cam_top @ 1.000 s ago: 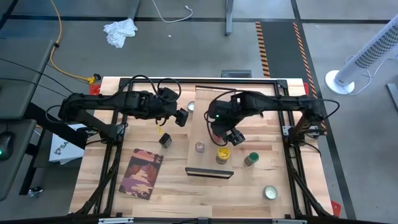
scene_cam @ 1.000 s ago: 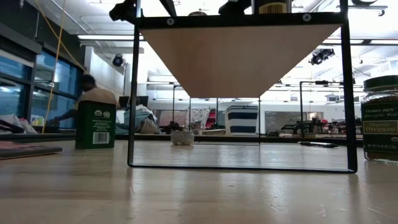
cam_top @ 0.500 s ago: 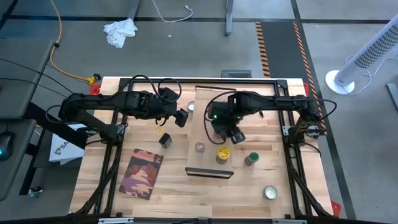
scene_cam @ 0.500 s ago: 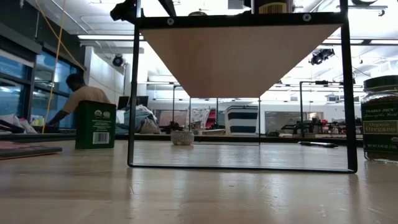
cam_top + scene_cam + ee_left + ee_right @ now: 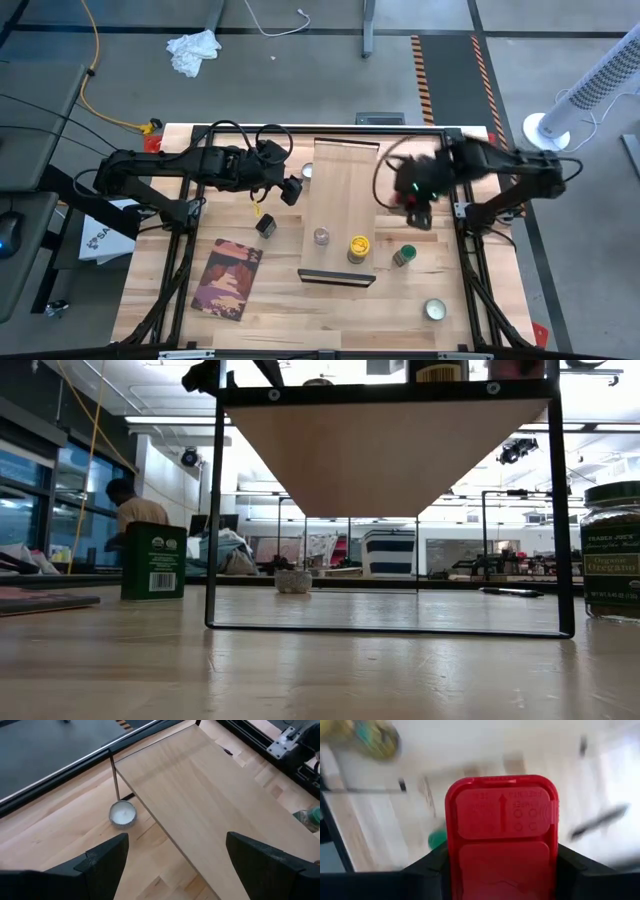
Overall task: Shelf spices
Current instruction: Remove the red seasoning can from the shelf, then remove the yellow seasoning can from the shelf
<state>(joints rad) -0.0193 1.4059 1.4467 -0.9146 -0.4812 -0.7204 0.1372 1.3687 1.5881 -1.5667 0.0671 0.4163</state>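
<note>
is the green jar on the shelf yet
No. The green jar stands upright on the table just right of the shelf, not on its board.

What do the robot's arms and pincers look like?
Both arms are dark, almost black, built of chunky jointed segments, with thin black cables looping over them. The left pincer has two broad, flat dark fingers. The right arm looks the same, with a small green light glowing near its wrist.

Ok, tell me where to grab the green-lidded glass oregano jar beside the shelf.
Take the green-lidded glass jar just below its lid, coming straight down from above. It stands upright on the table, its round top is unobstructed, and it sits apart from the light-wood shelf.
</note>
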